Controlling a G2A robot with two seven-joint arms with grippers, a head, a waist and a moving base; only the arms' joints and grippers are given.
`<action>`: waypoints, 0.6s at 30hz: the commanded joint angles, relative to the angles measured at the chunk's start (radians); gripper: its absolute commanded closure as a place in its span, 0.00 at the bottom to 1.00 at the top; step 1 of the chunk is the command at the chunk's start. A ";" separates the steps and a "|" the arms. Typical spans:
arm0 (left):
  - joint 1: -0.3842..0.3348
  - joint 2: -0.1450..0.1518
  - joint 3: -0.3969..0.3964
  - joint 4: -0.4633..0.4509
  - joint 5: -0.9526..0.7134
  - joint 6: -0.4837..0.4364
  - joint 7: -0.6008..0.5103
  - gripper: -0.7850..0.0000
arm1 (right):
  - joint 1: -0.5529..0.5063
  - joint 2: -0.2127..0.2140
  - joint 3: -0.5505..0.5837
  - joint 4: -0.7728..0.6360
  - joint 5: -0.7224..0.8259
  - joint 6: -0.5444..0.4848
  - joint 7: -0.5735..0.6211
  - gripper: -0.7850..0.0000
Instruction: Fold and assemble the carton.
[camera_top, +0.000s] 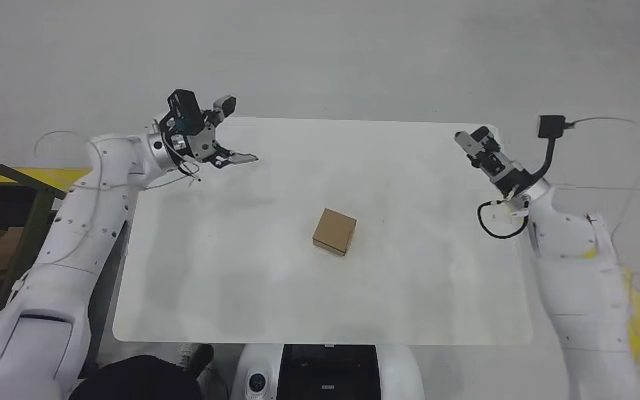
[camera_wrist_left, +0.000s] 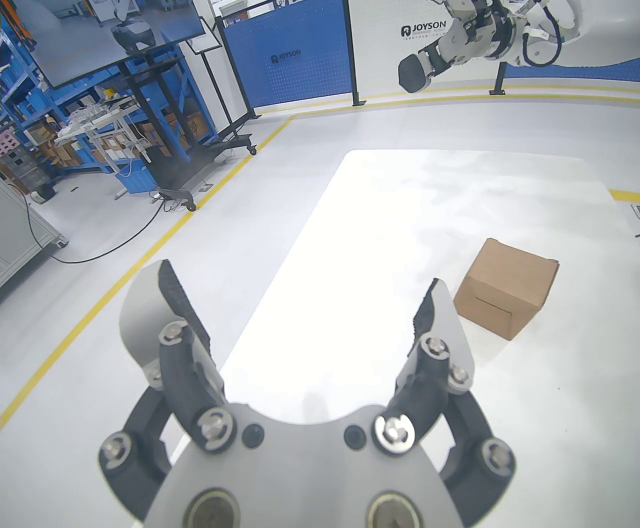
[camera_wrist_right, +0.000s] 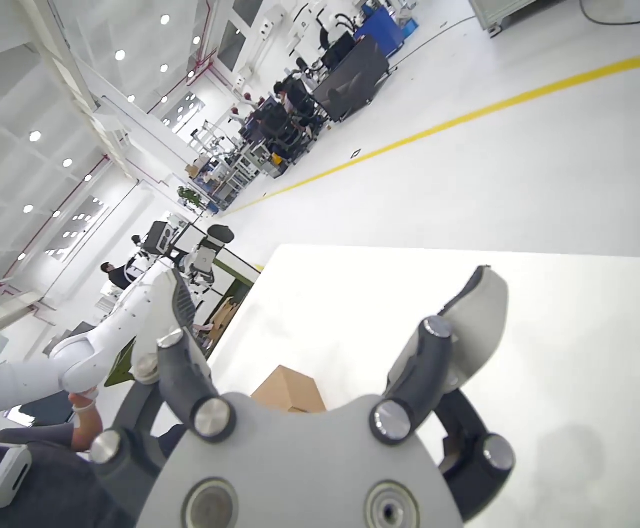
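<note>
Near the middle of the white table (camera_top: 420, 300) I see the brown carton (camera_top: 334, 232) sitting as a closed box, turned slightly askew to the table's edges and touched by neither claw. From the carton, my left gripper (camera_top: 232, 132) hangs at about ten o'clock over the table's far left corner, its claw released, the two fingers spread wide with nothing between them. My right gripper (camera_top: 474, 135) sits at about two o'clock, by the far right corner, well apart from the carton, likewise released and empty.
</note>
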 joint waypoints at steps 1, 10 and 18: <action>-0.007 0.001 -0.009 -0.004 -0.014 -0.006 -0.024 0.00 | 0.005 0.001 0.007 -0.013 -0.010 0.031 -0.010 0.00; -0.011 0.004 -0.035 -0.005 -0.070 -0.027 -0.076 0.00 | 0.002 0.005 0.023 -0.075 -0.058 0.071 -0.018 0.00; -0.011 0.004 -0.035 -0.005 -0.069 -0.027 -0.076 0.00 | 0.002 0.005 0.023 -0.074 -0.058 0.071 -0.018 0.00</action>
